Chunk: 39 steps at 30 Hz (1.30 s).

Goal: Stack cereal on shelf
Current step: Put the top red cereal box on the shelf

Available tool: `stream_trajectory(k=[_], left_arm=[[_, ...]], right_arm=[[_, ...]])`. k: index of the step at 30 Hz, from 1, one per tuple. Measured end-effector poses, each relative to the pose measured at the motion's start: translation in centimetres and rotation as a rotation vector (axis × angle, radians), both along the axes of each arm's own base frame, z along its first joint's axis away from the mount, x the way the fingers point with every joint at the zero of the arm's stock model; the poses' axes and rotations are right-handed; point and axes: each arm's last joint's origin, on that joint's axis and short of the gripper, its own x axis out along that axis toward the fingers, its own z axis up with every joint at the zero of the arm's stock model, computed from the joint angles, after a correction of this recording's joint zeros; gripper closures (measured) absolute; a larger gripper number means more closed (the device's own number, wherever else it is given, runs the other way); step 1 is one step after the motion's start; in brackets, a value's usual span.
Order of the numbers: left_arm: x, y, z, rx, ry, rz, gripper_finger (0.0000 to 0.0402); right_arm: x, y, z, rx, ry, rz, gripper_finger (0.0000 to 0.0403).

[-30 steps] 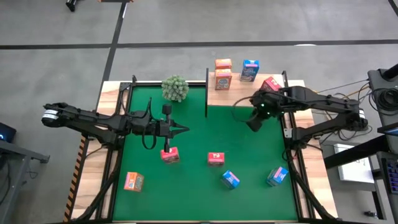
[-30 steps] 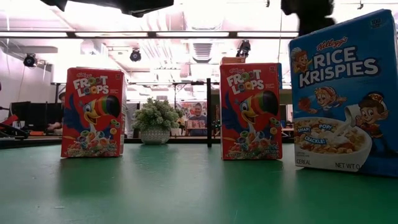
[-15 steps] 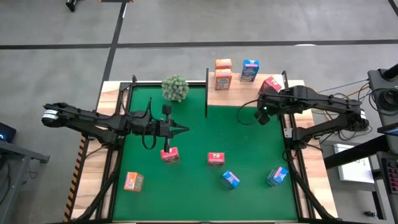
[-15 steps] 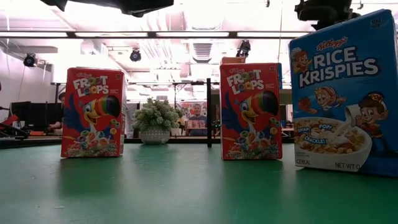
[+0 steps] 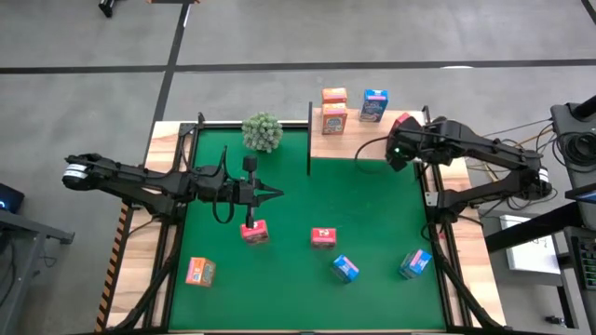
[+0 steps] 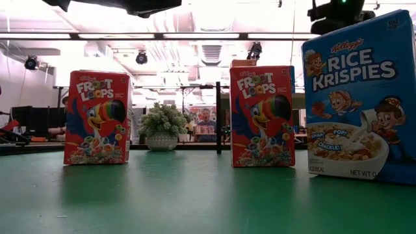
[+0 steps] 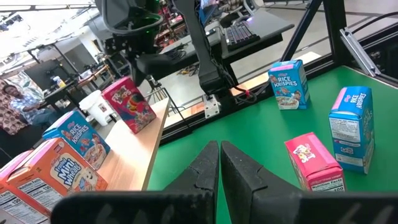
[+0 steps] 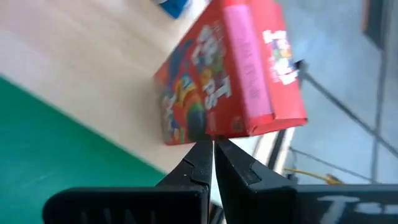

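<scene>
On the shelf (image 5: pixel 358 141), a pale board at the mat's far right, stand two orange cereal boxes (image 5: pixel 334 119), a blue one (image 5: pixel 374 105) and a red one (image 5: pixel 401 119). My right gripper (image 5: pixel 399 137) is shut, its tips (image 8: pixel 213 144) at the lower edge of that red box (image 8: pixel 230 74). My left gripper (image 5: pixel 277 194) hovers shut over the mat's middle (image 7: pixel 219 149), holding nothing. Two red boxes (image 5: pixel 254 232) (image 5: pixel 322 238), two blue (image 5: pixel 345 269) (image 5: pixel 415 263) and an orange one (image 5: pixel 199 272) rest on the green mat. My right gripper slants down with its shut fingertips at the bottom edge (image 8: pixel 214 134) of the red box on the shelf. I cannot tell whether they touch it. The box rests on the board.
A round green plant (image 5: pixel 263 131) stands at the mat's far edge, left of the shelf's black post (image 5: pixel 309 140). Another post (image 5: pixel 426 119) rises by the red box. In the low view, boxes (image 6: pixel 97 117) (image 6: pixel 262 117) (image 6: pixel 361 97) stand upright on the mat.
My right gripper, shut all along, has swung from above the mat's far right corner toward the far edge, turning at the wrist, and has come up to the red box on the shelf.
</scene>
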Motion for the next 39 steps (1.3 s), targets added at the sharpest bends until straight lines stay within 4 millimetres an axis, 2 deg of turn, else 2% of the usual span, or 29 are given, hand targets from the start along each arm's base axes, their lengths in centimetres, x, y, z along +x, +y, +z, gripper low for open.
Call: stream_trajectory(k=[11, 15, 22, 30, 39], left_arm=[[0.0, 0.0, 0.0, 0.0, 0.0, 0.0, 0.0402], [0.0, 0.0, 0.0, 0.0, 0.0, 0.0, 0.0402], [0.0, 0.0, 0.0, -0.002, 0.0, 0.001, 0.0402], [0.0, 0.0, 0.0, -0.003, 0.0, 0.0, 0.0402], [0.0, 0.0, 0.0, 0.0, 0.0, 0.0, 0.0402]], right_arm=[[0.5, -1.2, 0.2, -0.123, 0.018, 0.016, 0.0394], [0.6, -1.2, 0.0, -0.111, 0.019, 0.038, 0.0394], [0.3, -1.2, -1.7, -0.017, 0.068, 0.038, 0.0394], [-0.2, -2.0, -3.8, -0.11, 0.216, 0.002, 0.0394], [0.6, -3.3, -5.6, -0.169, 0.276, 0.09, 0.0394]])
